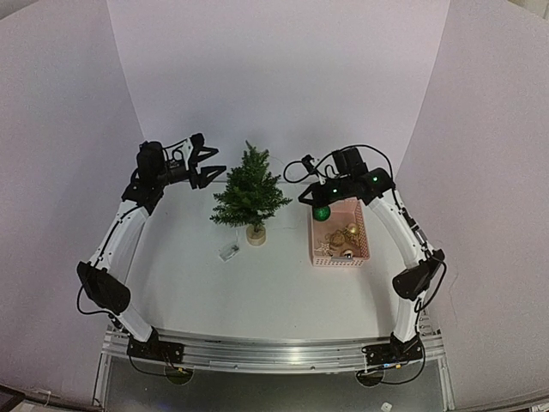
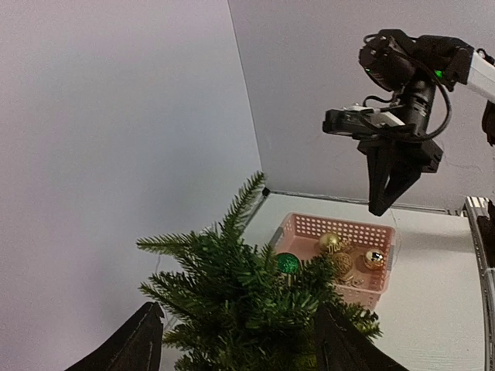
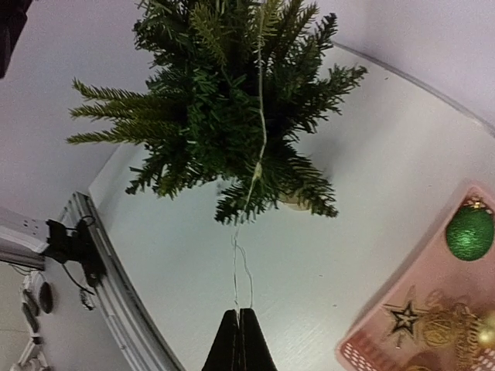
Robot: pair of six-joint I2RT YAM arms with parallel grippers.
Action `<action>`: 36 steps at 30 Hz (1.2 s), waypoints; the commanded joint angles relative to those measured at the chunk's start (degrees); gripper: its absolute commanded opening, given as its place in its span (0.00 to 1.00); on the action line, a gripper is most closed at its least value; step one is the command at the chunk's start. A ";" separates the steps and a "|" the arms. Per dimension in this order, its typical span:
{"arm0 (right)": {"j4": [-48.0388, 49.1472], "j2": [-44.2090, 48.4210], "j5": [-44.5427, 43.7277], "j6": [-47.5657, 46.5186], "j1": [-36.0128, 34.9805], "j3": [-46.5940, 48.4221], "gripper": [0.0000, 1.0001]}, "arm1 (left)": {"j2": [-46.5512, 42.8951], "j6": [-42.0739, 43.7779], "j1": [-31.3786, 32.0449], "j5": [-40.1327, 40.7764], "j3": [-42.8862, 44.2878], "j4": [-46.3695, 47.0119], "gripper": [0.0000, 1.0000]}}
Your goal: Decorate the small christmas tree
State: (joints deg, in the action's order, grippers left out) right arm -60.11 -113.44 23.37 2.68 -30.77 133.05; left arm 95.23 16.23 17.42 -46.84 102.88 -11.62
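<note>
White tabletop and pale walls frame the job. Pinched shut on a thin wire (image 3: 261,116) that runs forward into the branches, the right gripper (image 3: 239,315) should probably lead it round gently, slack enough not to tip the small christmas tree (image 1: 250,193) straight ahead of its tips. Beside the crown the left gripper (image 1: 210,159) hangs open. Standing upright, the tree points tip-up, long axis vertical.

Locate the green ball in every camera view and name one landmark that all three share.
Top external: green ball right of center, in the pink basket's far left corner.
Left wrist: ball just right of center, low, behind branch tips.
Right wrist: ball at the right edge, in the basket.
Shared landmark: the small christmas tree.
</note>
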 commanded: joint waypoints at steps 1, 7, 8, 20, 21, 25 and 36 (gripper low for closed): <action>13.31 -1.35 15.42 14.37 0.24 -4.53 0.00 | -5.00 4.51 1.55 -3.70 -5.42 -5.44 0.62; 35.64 1.55 20.19 29.80 0.18 -16.42 0.00 | -10.70 7.70 6.18 -5.09 -17.57 -6.57 0.62; 38.40 1.93 20.90 31.65 0.19 -18.66 0.00 | -11.29 8.27 7.21 -5.17 -19.68 -6.24 0.64; 55.07 2.82 19.24 41.24 -0.97 -25.98 0.00 | -8.51 9.86 12.92 -3.68 -27.40 -3.74 0.73; 55.53 2.75 19.45 41.50 -1.04 -26.15 0.00 | -8.64 10.80 12.92 -3.26 -28.16 -4.05 0.73; 56.63 2.60 20.38 41.77 -1.21 -26.44 0.00 | -9.52 14.65 12.90 -0.08 -31.03 -3.97 0.73; 57.58 2.59 26.66 41.60 -1.34 -25.68 0.00 | -10.28 18.76 12.63 6.76 -35.30 2.56 0.72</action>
State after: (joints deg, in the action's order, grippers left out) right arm -4.92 -113.71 45.67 44.23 -31.81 106.85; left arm 86.41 33.08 30.43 -42.66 68.63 -14.60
